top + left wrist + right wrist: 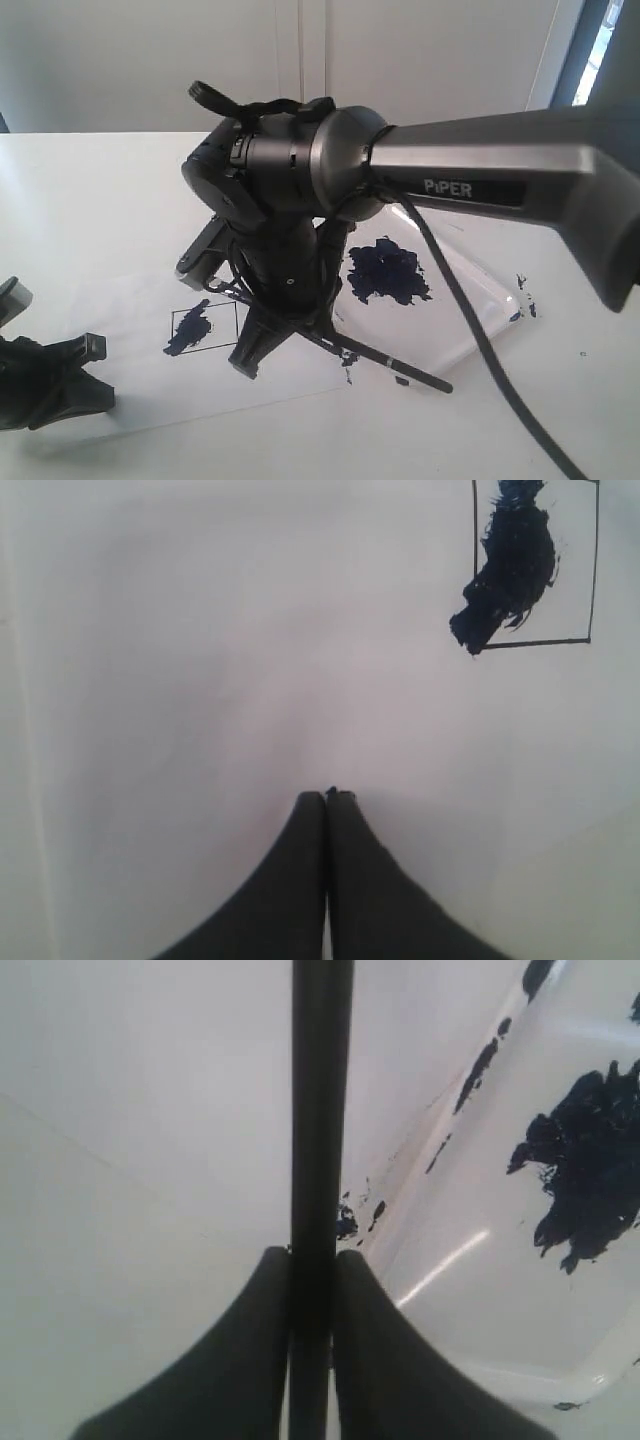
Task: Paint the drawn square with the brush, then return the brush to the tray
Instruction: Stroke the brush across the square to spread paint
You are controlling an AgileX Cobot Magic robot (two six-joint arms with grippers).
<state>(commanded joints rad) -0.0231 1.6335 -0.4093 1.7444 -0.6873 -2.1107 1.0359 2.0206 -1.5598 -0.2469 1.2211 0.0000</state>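
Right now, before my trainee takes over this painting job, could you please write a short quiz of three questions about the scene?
1. True or false: the small pen-drawn black square is completely filled with dark blue paint.
2. Choose one: the right pincer is shut on A) the long slim black-handled brush, B) a white cloth, C) nothing.
3. Fill in: the left pincer is ____ and holds nothing.

Key: 1 false, since only part of the square is smeared and white still shows inside it; 2 A; 3 shut.
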